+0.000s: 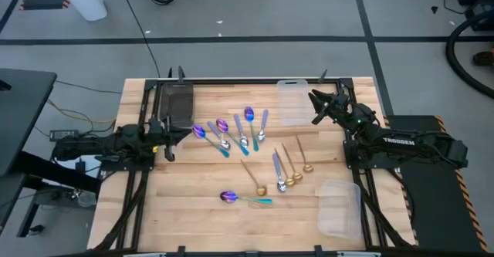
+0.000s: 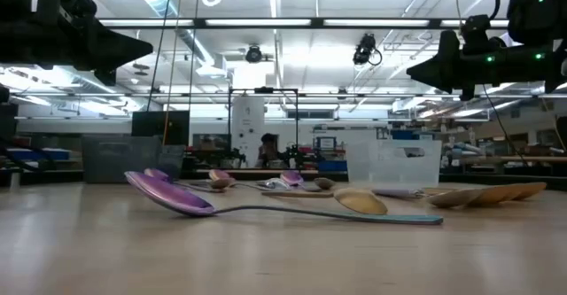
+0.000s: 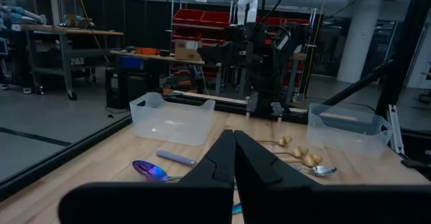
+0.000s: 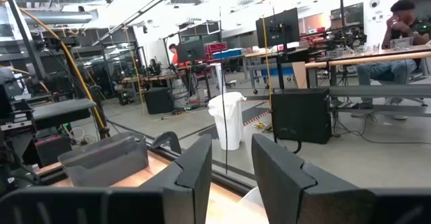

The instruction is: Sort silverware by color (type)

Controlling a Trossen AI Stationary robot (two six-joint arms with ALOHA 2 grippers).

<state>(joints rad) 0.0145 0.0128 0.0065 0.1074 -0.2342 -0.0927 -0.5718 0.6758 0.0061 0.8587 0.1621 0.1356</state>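
The silverware lies loose on the wooden table (image 1: 193, 218). Purple-bowled spoons with teal handles (image 1: 222, 127) and silver spoons with lavender handles (image 1: 241, 133) lie mid-table. Gold spoons (image 1: 292, 168) lie to their right. One purple-bowled spoon (image 1: 231, 198) lies alone nearer the front edge, bowl up (image 2: 168, 193). My left gripper (image 1: 174, 136) hovers at the table's left side, shut (image 3: 234, 158), pointing at the spoons and holding nothing. My right gripper (image 1: 313, 108) hovers at the far right, open (image 4: 232, 167) and empty.
A dark tray (image 1: 176, 103) stands at the far left. One clear bin (image 1: 295, 101) stands at the far edge by my right gripper, another (image 1: 340, 207) at the near right corner. A person sits at a desk in the room beyond (image 4: 404, 22).
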